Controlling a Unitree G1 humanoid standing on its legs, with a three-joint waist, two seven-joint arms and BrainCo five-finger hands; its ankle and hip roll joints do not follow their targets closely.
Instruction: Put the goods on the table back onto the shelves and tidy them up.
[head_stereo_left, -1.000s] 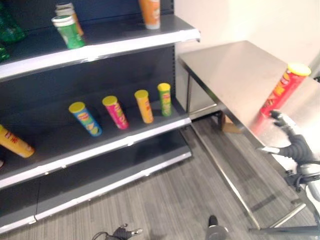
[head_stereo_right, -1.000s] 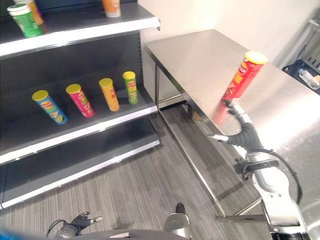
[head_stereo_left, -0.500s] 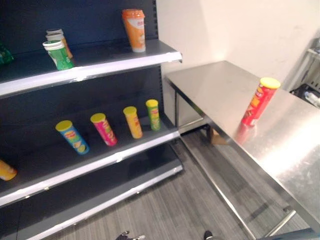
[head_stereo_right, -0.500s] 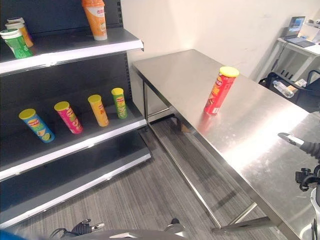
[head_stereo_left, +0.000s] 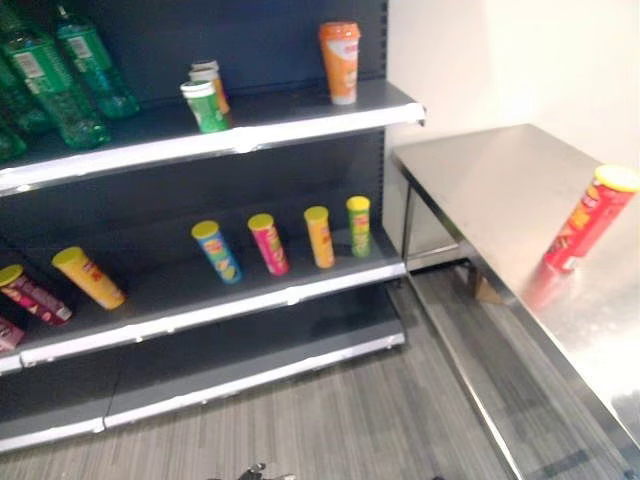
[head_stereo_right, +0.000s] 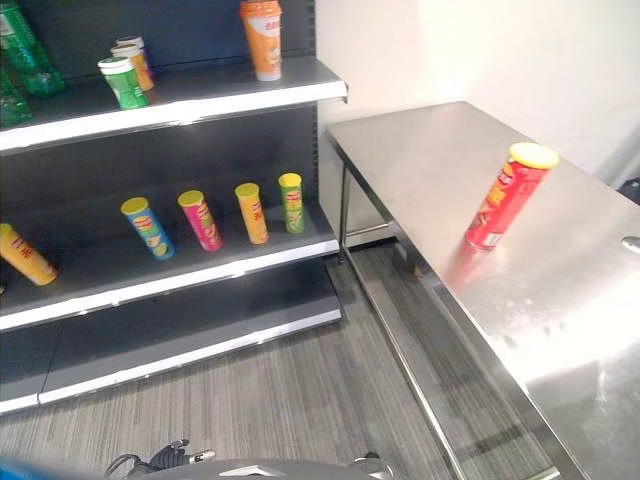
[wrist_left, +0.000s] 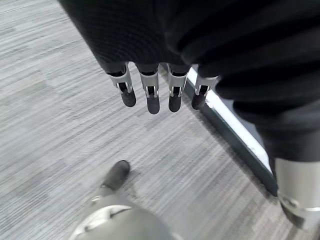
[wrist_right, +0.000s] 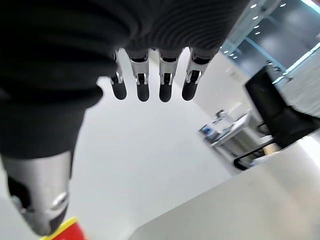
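Red canister, tall, cylindrical, yellow-lidded, standing upright and alone on the steel table; it is the one item left to shelve. Right hand: fingers straight and apart, holding nothing, poised above the table with the canister's yellow lid just below its thumb side. Left hand: fingers relaxed, empty, hanging over the floor well away from the canister. Step in hand, as judged: reaching for the canister, no grasp yet made; the next move calls for closing the right hand round its body, then carrying it to the middle shelf beside the row of canisters.
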